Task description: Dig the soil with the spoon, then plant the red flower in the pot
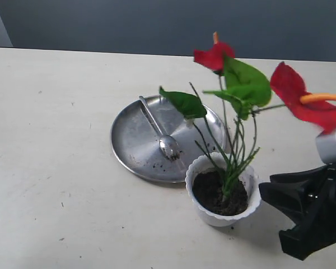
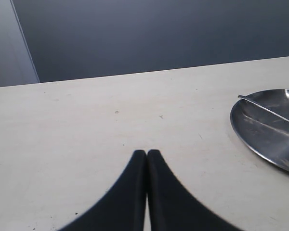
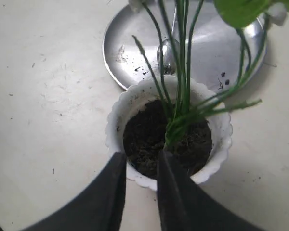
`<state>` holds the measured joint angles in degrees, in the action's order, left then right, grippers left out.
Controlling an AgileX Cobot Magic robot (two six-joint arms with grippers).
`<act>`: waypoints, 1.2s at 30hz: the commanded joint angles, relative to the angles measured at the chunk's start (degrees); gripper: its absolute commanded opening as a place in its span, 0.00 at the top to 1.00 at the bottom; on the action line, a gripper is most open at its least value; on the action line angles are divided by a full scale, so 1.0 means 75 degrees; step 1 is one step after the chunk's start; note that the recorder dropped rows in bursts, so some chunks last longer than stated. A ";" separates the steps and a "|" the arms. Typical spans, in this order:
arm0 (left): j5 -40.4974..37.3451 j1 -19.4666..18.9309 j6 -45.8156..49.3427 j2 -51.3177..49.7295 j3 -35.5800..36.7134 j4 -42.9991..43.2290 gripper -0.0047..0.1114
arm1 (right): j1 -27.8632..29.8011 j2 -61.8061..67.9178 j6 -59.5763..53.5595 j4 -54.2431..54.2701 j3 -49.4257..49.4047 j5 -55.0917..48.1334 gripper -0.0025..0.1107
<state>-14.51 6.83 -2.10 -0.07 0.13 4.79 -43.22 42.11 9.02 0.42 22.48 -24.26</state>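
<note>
Right fingers (image 3: 111, 192) of mine stand a little apart with nothing between them, hanging just beside the pot (image 1: 213, 216) and clear of it. The red flower (image 1: 246, 84) stands upright in the soil (image 1: 210, 190) inside that pot. Just behind it the spoon (image 1: 151, 117) lies on the steel plate (image 1: 129, 140), bowl toward the pot. My left fingers (image 2: 130, 192) are pressed together, empty, over the worktop (image 1: 45, 168) beside the plate.
</note>
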 commanded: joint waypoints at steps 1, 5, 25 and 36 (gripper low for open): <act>0.0105 0.0041 -0.0044 0.0009 -0.0017 0.0004 0.95 | -0.0026 -0.0320 0.0002 0.0112 -0.0047 -0.0399 0.78; 0.0105 0.0041 -0.0044 0.0009 -0.0017 0.0004 0.95 | -0.0026 -0.0320 0.0002 0.0224 -0.0047 -0.0773 0.78; 0.0105 0.0041 -0.0044 0.0009 -0.0017 0.0004 0.95 | -0.0026 -0.0332 0.0034 0.0388 0.0990 -0.2133 0.98; 0.0105 0.0041 -0.0044 0.0009 -0.0017 0.0004 0.95 | -0.0026 -0.1612 0.0062 -0.0056 0.1664 -0.2117 0.98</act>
<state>-14.51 6.83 -2.10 -0.07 0.13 4.79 -43.22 33.80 9.25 0.82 33.50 -40.01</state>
